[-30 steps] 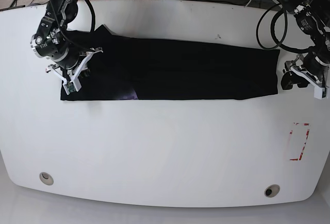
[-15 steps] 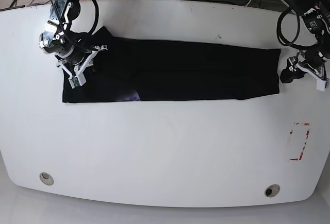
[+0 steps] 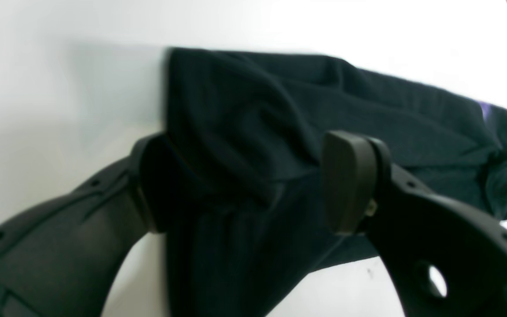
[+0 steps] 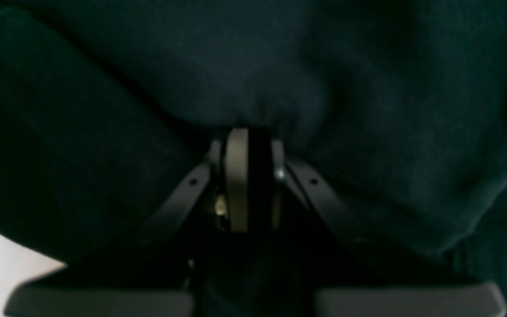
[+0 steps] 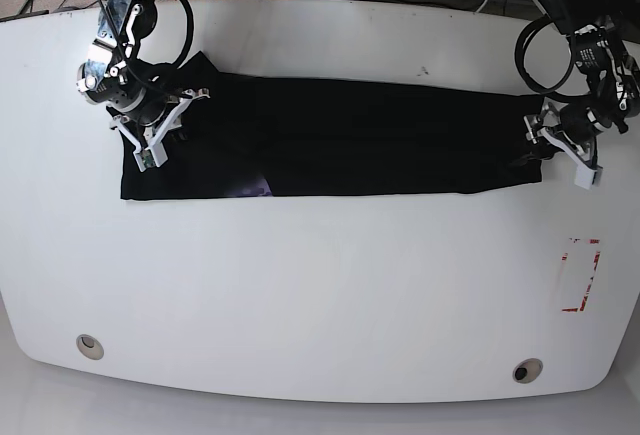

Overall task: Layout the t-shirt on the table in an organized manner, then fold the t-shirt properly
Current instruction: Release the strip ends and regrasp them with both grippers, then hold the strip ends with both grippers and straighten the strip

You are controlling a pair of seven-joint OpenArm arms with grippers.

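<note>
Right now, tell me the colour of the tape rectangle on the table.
Red; the tape rectangle shows best in the base view.

Bright, even overhead light; sharp base view, soft left wrist view, dim right one.

In the base view the glossy white tabletop (image 5: 320, 285) is evenly lit with a pale sheen along its near edge, and the black t-shirt (image 5: 340, 135) reads as a flat dark mass with little fold detail. The left wrist view is blurred, the tabletop blown out to white glare at top and right, a soft grey shadow beside the cloth. The right wrist view is dark, low in contrast and out of focus only at the gripper fingers.
</note>
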